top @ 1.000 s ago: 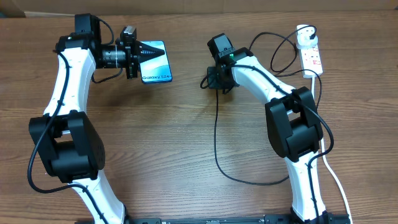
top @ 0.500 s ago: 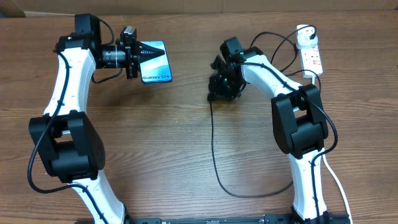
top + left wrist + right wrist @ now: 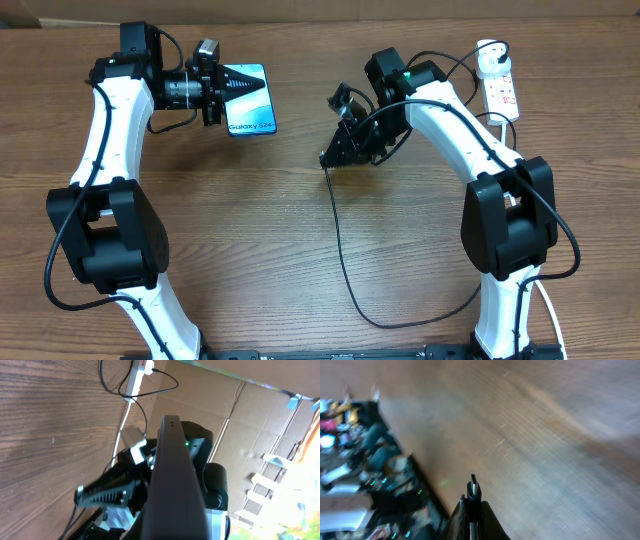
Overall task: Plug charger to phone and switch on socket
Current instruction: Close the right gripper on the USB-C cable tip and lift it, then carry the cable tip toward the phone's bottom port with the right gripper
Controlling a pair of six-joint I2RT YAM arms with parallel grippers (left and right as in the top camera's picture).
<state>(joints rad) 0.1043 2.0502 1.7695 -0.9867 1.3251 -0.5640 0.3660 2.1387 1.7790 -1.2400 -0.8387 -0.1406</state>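
The phone, its screen reading "Galaxy S24+", is left of the middle of the table, gripped at its left end by my left gripper. In the left wrist view the phone shows edge-on as a dark bar. My right gripper is at mid-table, right of the phone and apart from it, shut on the charger's black plug, whose metal tip sticks out past the fingers. The black charger cable hangs down from it and loops back to the round white adapter in the socket at the far right.
The power strip's thick white cord runs down the right edge of the table. The cable's loop lies near the front edge. Cardboard walls stand behind the table.
My right arm has swung its gripper out to the left and a little toward the front, carrying the plug, and the cable has shifted with it. The left arm and the phone have not moved.
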